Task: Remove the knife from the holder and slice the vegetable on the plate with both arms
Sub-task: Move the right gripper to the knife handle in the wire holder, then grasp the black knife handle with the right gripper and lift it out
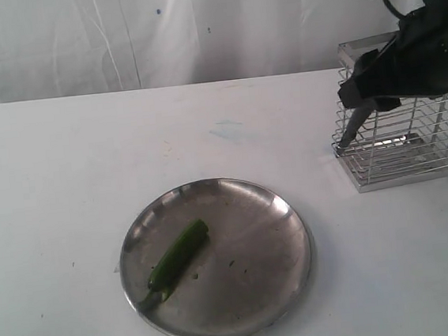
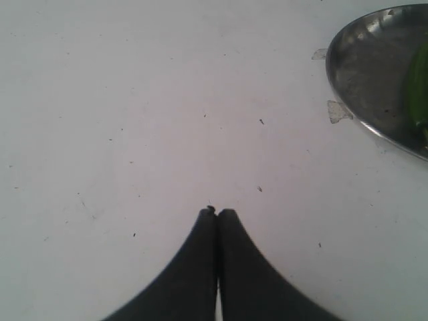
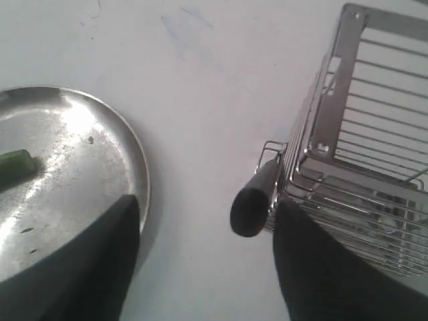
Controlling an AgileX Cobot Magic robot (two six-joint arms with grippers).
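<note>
The knife (image 3: 254,200) leans against the outer side of the wire holder (image 1: 399,131), which stands right of the plate (image 1: 258,276); only its dark grey rounded handle shows clearly. The right gripper (image 3: 204,264) hangs open above the handle. The left gripper (image 2: 217,215) is closed on nothing over the white worktop (image 2: 134,100). A glossy green vegetable (image 1: 177,256) lies on the plate.

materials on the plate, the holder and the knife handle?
Plate: looks like stainless steel with a dull brushed finish; it throws soft, smeared reflections. Holder: chrome-look metal wire, bright highlights along thin bars, with a flat sheet-metal rim. Knife: only the handle shows, matte dark grey with a rounded end, probably plastic or rubber, but the look leaves that open.
</note>
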